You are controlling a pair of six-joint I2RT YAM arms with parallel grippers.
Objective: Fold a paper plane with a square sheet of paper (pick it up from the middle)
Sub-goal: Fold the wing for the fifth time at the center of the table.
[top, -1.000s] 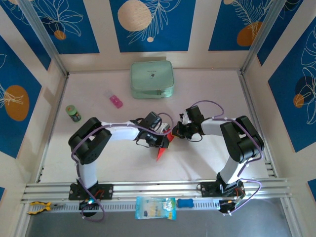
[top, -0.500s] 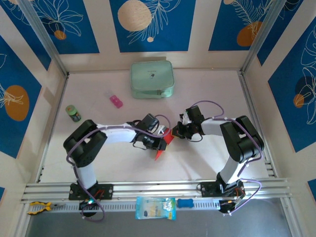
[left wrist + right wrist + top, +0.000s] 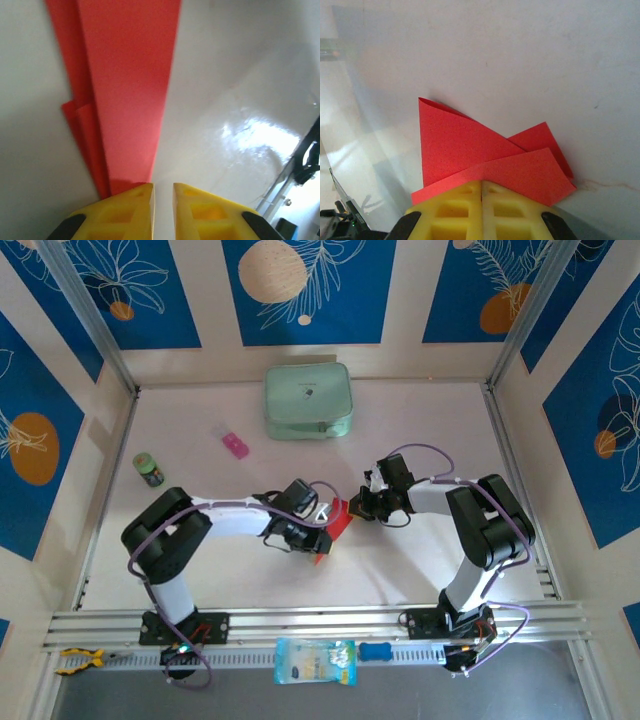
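Observation:
The square sheet of paper [image 3: 338, 522] is bright red and folded into a narrow pointed shape, lying on the white table between the two arms with its tip toward the near edge. My left gripper [image 3: 316, 538] is at the pointed end. In the left wrist view the long red strip [image 3: 130, 90] runs up from my left finger [image 3: 135, 197], and the left gripper [image 3: 163, 186] has a narrow gap between its jaws with bare table in it. My right gripper [image 3: 352, 510] is at the wide end. Its jaws [image 3: 481, 181] are shut, tips against the layered red flaps [image 3: 460, 145].
A pale green case [image 3: 308, 400] lies at the back. A small pink block [image 3: 235, 445] and a green bottle [image 3: 149, 469] sit at the back left. On the front rail lie a blue-and-white packet [image 3: 314, 660] and yellow pliers [image 3: 78, 660].
My left gripper has slid left and toward the near edge along the paper, its elbow swinging left, and its jaws have parted slightly. The right arm has not moved.

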